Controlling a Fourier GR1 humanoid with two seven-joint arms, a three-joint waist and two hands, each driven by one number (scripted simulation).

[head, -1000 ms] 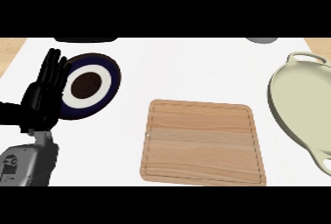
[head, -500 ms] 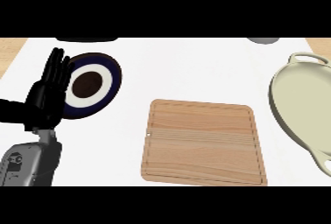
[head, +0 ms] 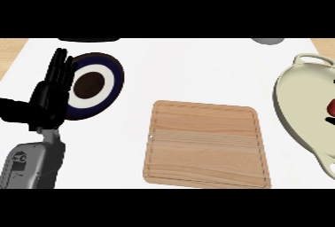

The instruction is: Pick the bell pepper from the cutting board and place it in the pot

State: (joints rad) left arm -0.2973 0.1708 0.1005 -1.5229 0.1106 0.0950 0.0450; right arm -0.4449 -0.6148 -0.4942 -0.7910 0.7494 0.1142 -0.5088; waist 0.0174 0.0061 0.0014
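The wooden cutting board (head: 206,144) lies at the middle of the counter with nothing on it. The cream pot (head: 302,106) stands at the right, cut off by the view's edge. Inside it, right at that edge, a sliver of red shows, the bell pepper (head: 331,105). Just below the pepper is a small black bit, which looks like part of my right hand (head: 329,119); the rest of that hand is out of view. My left hand (head: 49,95) rests open at the left, fingers up, holding nothing.
A plate (head: 112,84) with a dark blue rim, white ring and brown centre lies behind my left hand. A dark object (head: 88,40) and a grey one (head: 268,41) sit at the counter's far edge. Wood floor shows at both top corners.
A red sliver and a black bit have come into view over the pot at the right edge. My left hand has drifted slightly right.
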